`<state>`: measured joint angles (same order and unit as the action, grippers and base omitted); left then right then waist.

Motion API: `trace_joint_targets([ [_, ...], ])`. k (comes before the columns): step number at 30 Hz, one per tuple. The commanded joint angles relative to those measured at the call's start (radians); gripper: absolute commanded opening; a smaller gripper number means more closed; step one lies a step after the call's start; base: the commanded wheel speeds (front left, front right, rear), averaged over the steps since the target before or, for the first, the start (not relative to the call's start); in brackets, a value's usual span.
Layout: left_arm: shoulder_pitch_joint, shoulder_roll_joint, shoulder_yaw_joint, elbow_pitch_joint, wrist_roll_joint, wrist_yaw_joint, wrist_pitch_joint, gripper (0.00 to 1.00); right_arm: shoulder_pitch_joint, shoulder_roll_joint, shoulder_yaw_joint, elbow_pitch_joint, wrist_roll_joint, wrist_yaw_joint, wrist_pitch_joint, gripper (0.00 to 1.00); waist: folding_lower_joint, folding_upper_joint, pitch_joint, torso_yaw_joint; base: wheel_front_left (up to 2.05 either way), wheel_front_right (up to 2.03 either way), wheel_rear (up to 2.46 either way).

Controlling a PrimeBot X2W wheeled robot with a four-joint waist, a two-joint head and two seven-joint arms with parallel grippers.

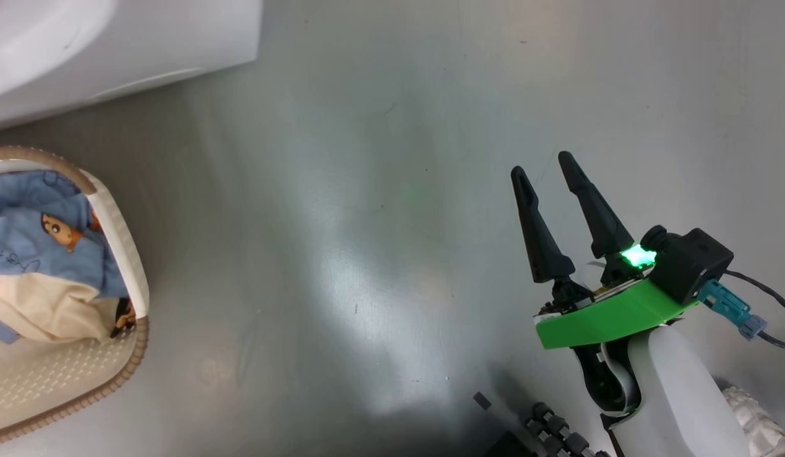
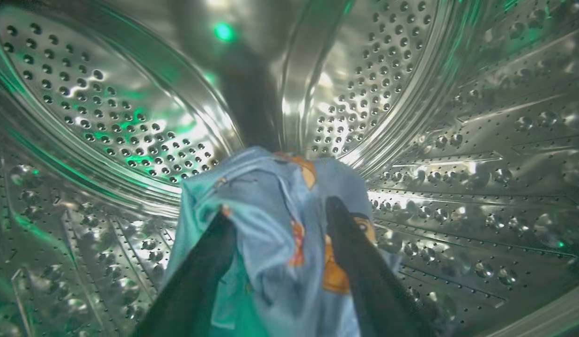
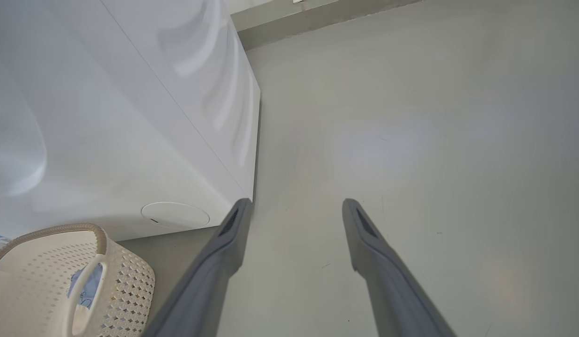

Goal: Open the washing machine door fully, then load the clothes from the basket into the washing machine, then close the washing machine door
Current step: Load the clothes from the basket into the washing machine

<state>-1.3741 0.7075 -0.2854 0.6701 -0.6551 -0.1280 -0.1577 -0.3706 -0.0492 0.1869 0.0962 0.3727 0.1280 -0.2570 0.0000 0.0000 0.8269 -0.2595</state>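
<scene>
Clothes point(image 2: 270, 206): one blue printed garment lies in the drum point(image 2: 106, 107) of the washing machine point(image 3: 83, 140), draped across the spread left jaws. Withdrawing could snag it and drag it back out. More lie in the basket point(image 1: 122, 241). Above the floor point(image 1: 367, 190) the right jaws stand spread.

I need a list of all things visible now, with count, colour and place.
washing machine: one, white, beside the basket.
drum: one, steel, inside the machine.
floor: one, grey, under everything.
basket: one, cream with brown rim, on the floor.
heap of clothes: one, blue and cream, in the basket.
blue garment: one, printed, in the drum.
left tool: one, dark, open, around the garment.
right tool: one, dark, open, empty, over the floor.
</scene>
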Motion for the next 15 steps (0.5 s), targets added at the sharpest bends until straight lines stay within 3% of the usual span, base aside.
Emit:
trace_joint_targets([
  [1, 0.005, 0.052, 0.014, -0.010, -0.009, -0.003, 0.006, 1.00, 0.021, -0.001, 0.022, -0.014, 0.007, 0.003, -0.005, 1.00, 0.0000, 0.0000, -0.009, 0.006, 0.00, 0.00, 0.00],
  [15, 0.092, -0.022, -0.003, 0.009, -0.055, 0.007, -0.038, 1.00, 0.026, -0.001, 0.004, 0.018, -0.011, 0.003, -0.005, 1.00, 0.0000, 0.0000, -0.093, 0.047, 0.00, 0.00, 0.00],
])
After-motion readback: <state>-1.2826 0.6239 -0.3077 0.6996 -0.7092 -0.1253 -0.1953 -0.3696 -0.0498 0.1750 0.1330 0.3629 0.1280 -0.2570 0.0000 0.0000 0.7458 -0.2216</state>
